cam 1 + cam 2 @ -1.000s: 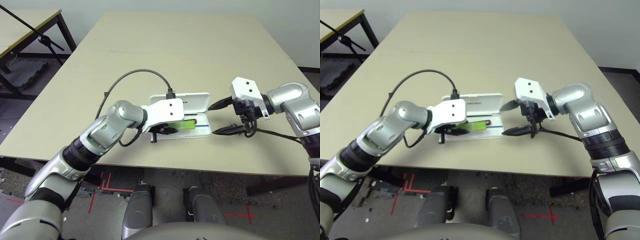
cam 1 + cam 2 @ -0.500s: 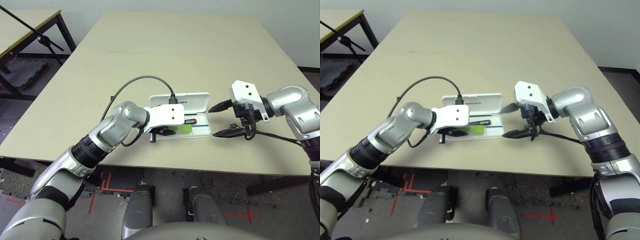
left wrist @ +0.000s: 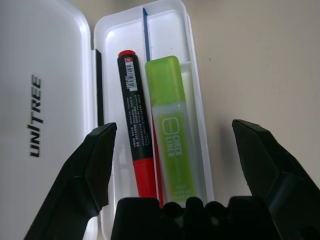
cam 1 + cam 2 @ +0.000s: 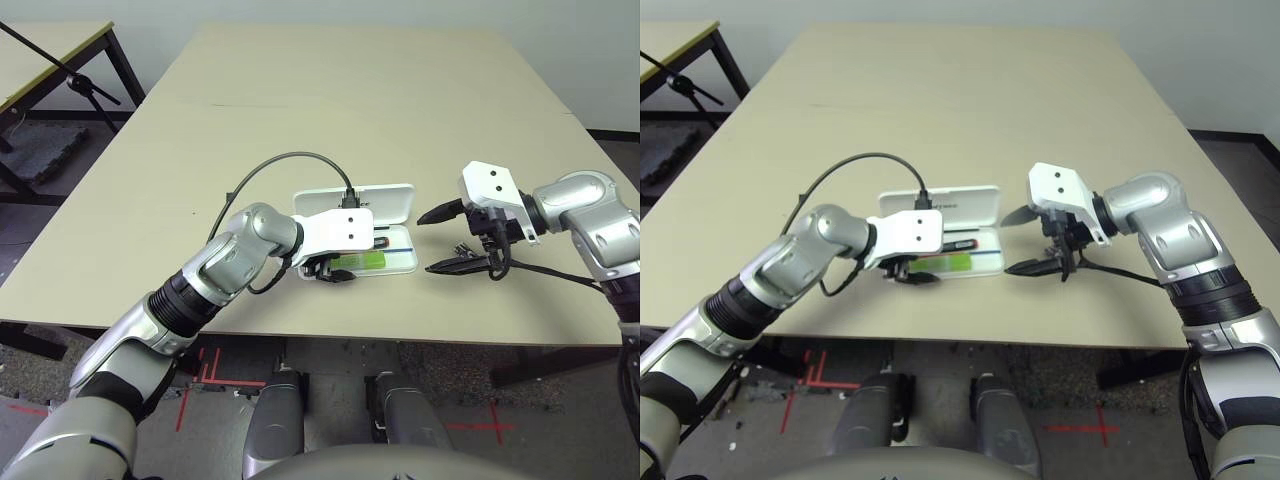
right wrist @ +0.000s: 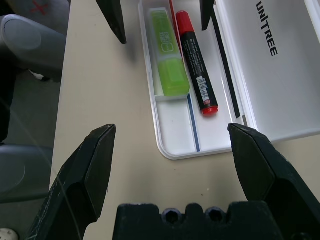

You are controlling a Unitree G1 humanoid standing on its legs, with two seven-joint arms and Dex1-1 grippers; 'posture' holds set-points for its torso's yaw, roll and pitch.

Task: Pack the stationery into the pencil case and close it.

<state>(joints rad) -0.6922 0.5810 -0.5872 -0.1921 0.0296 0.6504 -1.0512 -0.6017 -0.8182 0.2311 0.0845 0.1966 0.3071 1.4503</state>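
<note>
The case (image 3: 197, 95) lies open on the table (image 4: 330, 120), its lid (image 3: 45, 100) folded flat beside the tray, and the highlighter (image 3: 170, 135) and marker (image 3: 135, 125) lie side by side in the tray, with a red-and-blue pencil between them. The left tool (image 3: 170, 145) hangs over the tray with its jaws spread wide and nothing in them, so the highlighter looks freshly set down. The right tool (image 5: 170, 155) waits just off the tray's far end, also wide open and empty. No clip is visible in these views. The step in hand seems to be clearing the left tool. It is best lifted straight up and away, jaws kept wide, so neither finger catches the highlighter or drags the tray. Only then should the lid be swung over, with the tray steadied against sliding.
</note>
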